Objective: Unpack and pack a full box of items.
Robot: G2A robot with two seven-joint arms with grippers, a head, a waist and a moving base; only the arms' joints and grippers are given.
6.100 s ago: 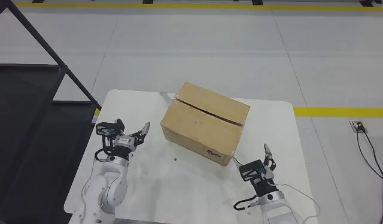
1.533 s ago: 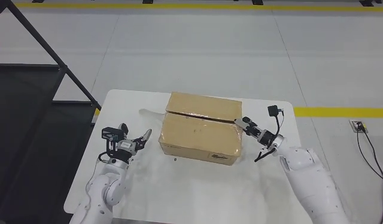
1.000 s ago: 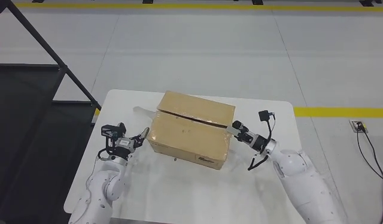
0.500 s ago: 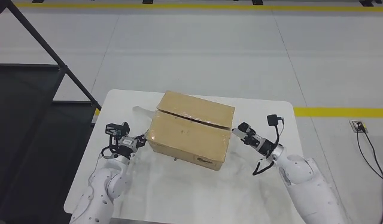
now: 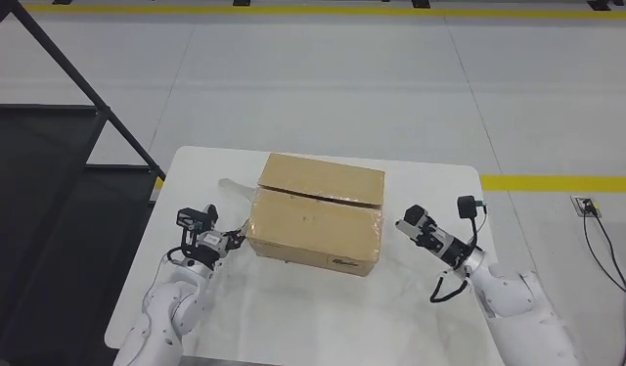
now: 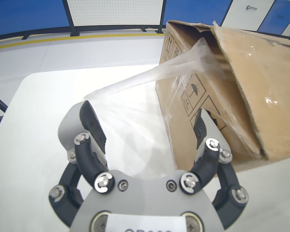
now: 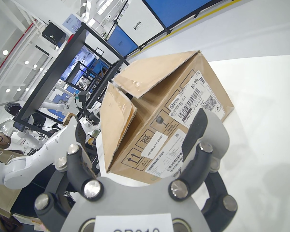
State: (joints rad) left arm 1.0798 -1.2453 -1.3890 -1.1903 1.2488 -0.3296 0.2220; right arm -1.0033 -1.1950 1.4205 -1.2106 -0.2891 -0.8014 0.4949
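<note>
On the white table (image 5: 293, 317), the partly open brown cardboard box (image 5: 318, 219) sits between the left gripper (image 5: 227, 239) and right gripper (image 5: 411, 219), both spread wide and empty, apparently bracketing it to begin unpacking.

Centre of the frame: box (image 5: 318, 214) on the table (image 5: 323, 312). Just beside its left end, toward the lower left: left gripper (image 5: 233, 237). Near its right end: right gripper (image 5: 407, 219). From its upper-left corner, tape strip (image 5: 233, 184) out over the table.
</note>
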